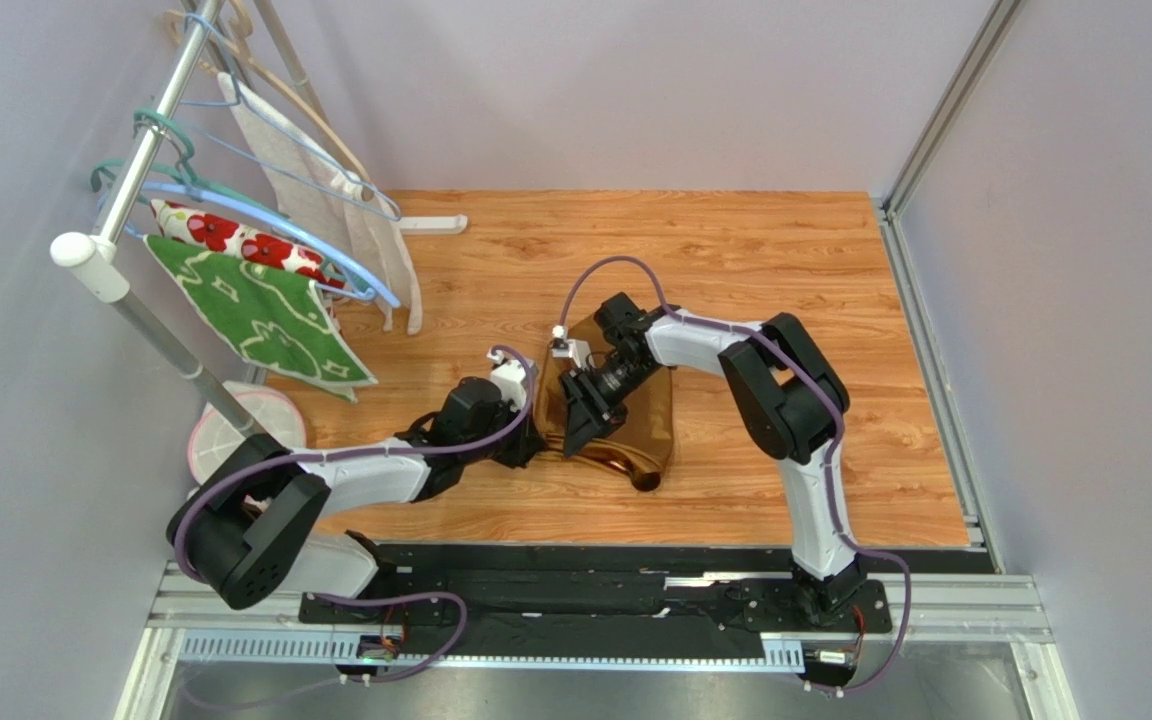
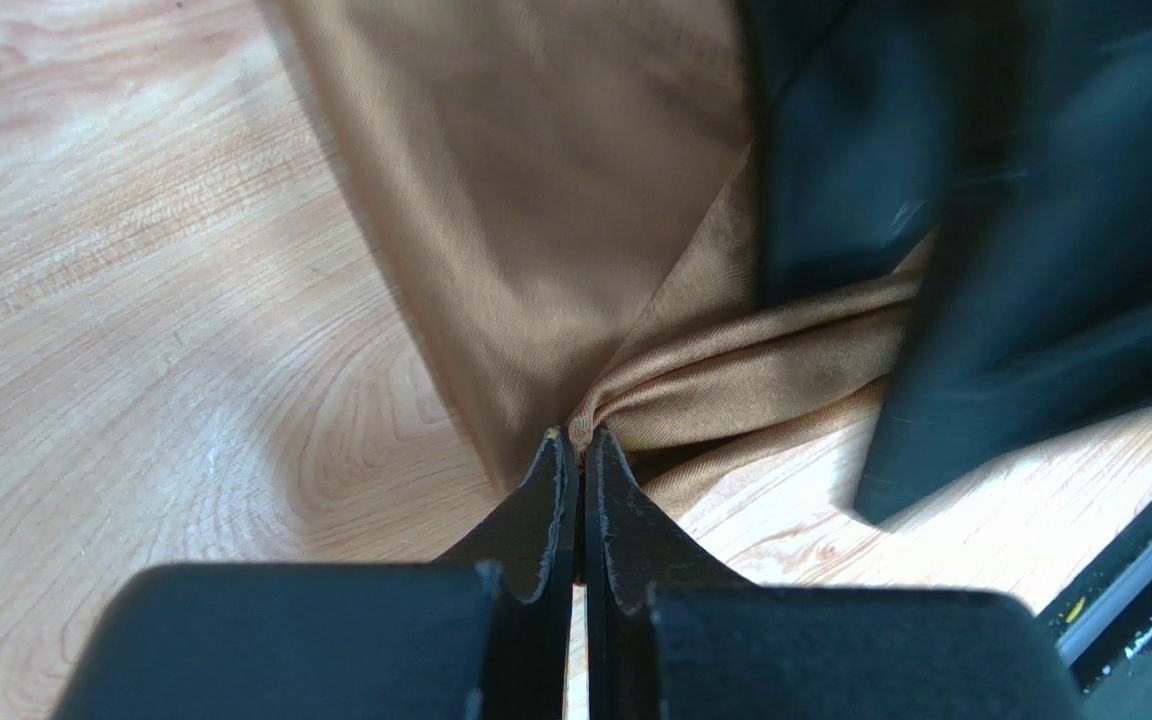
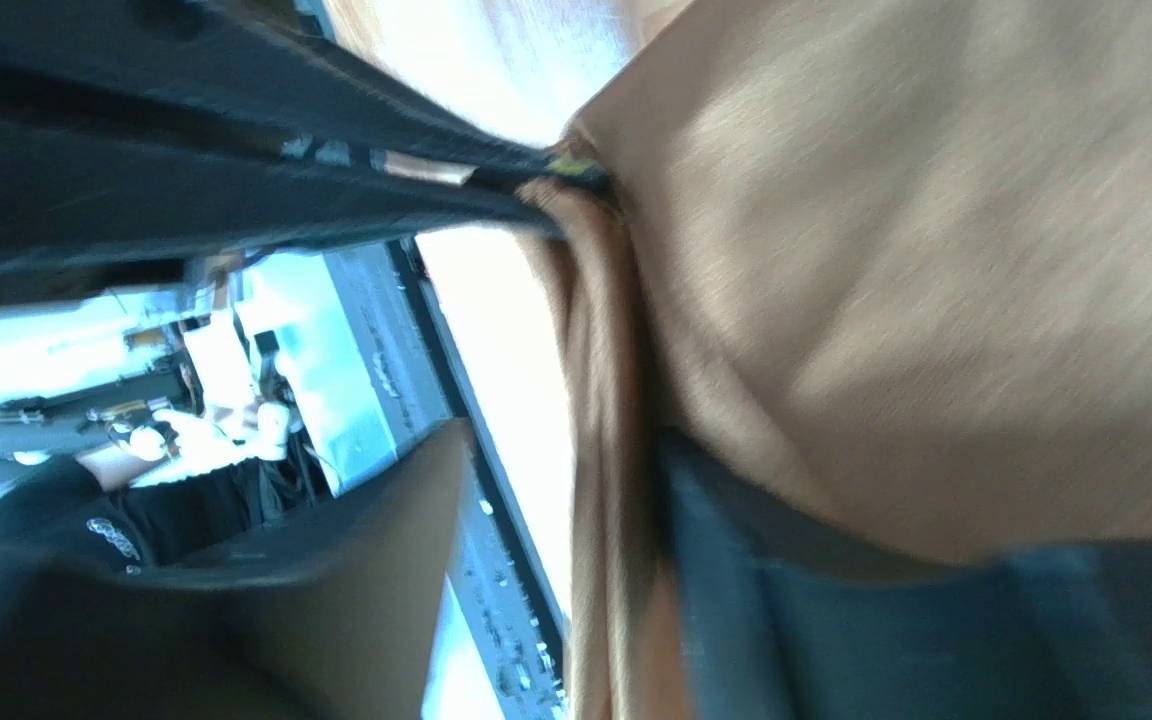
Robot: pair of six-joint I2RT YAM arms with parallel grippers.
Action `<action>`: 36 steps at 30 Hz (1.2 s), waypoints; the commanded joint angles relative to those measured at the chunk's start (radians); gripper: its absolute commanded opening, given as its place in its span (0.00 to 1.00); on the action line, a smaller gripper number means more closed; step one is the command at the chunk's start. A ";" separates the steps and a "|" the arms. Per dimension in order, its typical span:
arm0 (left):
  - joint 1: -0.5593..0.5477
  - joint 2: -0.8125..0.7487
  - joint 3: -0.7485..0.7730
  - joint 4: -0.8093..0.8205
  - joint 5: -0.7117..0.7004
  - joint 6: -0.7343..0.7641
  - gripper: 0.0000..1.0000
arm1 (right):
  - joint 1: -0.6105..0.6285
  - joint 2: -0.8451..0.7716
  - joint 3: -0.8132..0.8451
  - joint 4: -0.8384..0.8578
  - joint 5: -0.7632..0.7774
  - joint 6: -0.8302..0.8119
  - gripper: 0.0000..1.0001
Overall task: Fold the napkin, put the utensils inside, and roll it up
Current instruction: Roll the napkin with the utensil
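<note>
The golden-brown napkin (image 1: 639, 423) lies bunched on the wooden table (image 1: 778, 285), between the two arms. My left gripper (image 1: 543, 437) is shut on a pinched fold at the napkin's (image 2: 537, 195) near edge, the tips (image 2: 582, 440) pressed together on the cloth. My right gripper (image 1: 591, 413) hovers over the napkin (image 3: 958, 255) with its fingers (image 3: 387, 555) spread apart; a hanging strand of cloth runs between them without being squeezed. In the left wrist view the right gripper's dark fingers (image 2: 1018, 225) cover the napkin's right side. No utensils are in view.
A drying rack (image 1: 162, 180) with hangers stands at the back left, carrying a green leaf-patterned cloth (image 1: 259, 308) and a white cloth with red flowers (image 1: 229, 233). A round white object (image 1: 229, 428) sits under it. Grey walls enclose the table; a metal rail (image 1: 597, 600) runs along the near edge.
</note>
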 commanded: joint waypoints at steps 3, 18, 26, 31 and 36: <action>0.055 0.064 0.043 -0.055 0.091 -0.003 0.00 | -0.092 -0.209 -0.076 0.096 0.096 0.070 0.74; 0.084 0.106 0.106 -0.100 0.194 0.023 0.00 | 0.086 -0.921 -0.623 0.305 0.881 0.271 0.77; 0.086 0.102 0.117 -0.117 0.211 0.037 0.00 | 0.137 -1.140 -0.858 0.355 0.825 0.642 0.73; 0.086 0.099 0.118 -0.120 0.214 0.040 0.00 | 0.158 -1.122 -0.890 0.403 0.797 0.678 0.72; 0.087 0.084 0.114 -0.124 0.208 0.040 0.00 | 0.175 -1.061 -0.887 0.463 0.782 0.694 0.64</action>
